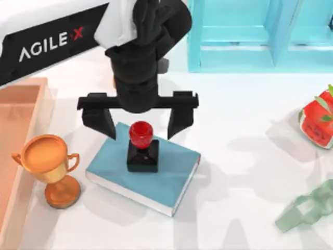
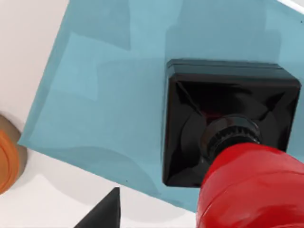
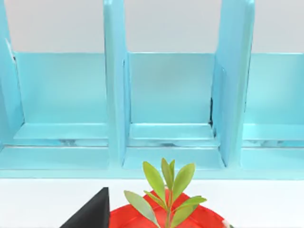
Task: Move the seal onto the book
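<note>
- The seal [image 1: 142, 147] stands upright on the book [image 1: 177, 169], black square base flat on the teal cover, red knob on top; you can see it sits near the middle of the book's cover, well clear of the near corner.
- From your left wrist view, the seal's base [image 2: 228, 114] rests fully on the book's cover [image 2: 104, 90], with the red knob [image 2: 251, 187] looming close to the lens.
- The book lies flat on the white bench [image 1: 239, 156], turned at an angle, white page edges showing along its near side.
- Your left gripper [image 1: 139, 124] hangs directly over the seal with its jaws spread wide; one finger stands off each side of the red knob, neither touching it, and it has hold of nothing.
- Just beside the book, on the side away from the watermelon cube, stands a gold trophy [image 1: 51, 166], and past that an orange tray [image 1: 21, 135] at the bench's edge.
- Beyond the book sits a light-blue shelf cabinet [image 1: 250, 36]; your right wrist view looks straight into its compartments [image 3: 166, 95].
- Well apart from the book is the red watermelon cube [image 1: 316, 122] with green leaves [image 3: 166, 190], and a pale green translucent object [image 1: 307, 211] nearer the front.
- For the right gripper, I cannot tell open or closed.
</note>
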`<action>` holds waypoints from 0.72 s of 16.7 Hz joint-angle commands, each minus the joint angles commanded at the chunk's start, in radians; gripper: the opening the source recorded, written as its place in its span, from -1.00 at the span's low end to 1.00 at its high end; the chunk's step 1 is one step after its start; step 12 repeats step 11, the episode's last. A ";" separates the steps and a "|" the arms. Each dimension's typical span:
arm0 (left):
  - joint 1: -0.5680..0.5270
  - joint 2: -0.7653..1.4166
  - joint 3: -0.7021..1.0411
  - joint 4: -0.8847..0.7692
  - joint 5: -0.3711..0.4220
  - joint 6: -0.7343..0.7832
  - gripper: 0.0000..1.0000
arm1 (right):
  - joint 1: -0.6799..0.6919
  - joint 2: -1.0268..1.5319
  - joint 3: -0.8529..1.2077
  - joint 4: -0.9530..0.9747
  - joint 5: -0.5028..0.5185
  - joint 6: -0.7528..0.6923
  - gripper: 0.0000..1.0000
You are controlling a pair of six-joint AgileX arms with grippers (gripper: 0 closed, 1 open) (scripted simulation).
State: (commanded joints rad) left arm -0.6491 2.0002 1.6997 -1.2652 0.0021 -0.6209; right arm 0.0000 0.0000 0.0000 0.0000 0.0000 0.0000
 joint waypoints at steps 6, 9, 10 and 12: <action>0.001 0.003 0.018 -0.017 0.000 -0.001 1.00 | 0.000 0.000 0.000 0.000 0.000 0.000 1.00; 0.000 0.003 0.086 -0.087 0.000 -0.002 1.00 | 0.000 0.000 0.000 0.000 0.000 0.000 1.00; 0.000 0.002 0.106 -0.107 0.000 -0.002 1.00 | 0.000 0.000 0.000 0.000 0.000 0.000 1.00; 0.000 0.001 0.116 -0.117 0.000 -0.001 1.00 | 0.000 0.000 0.000 0.000 0.000 0.000 1.00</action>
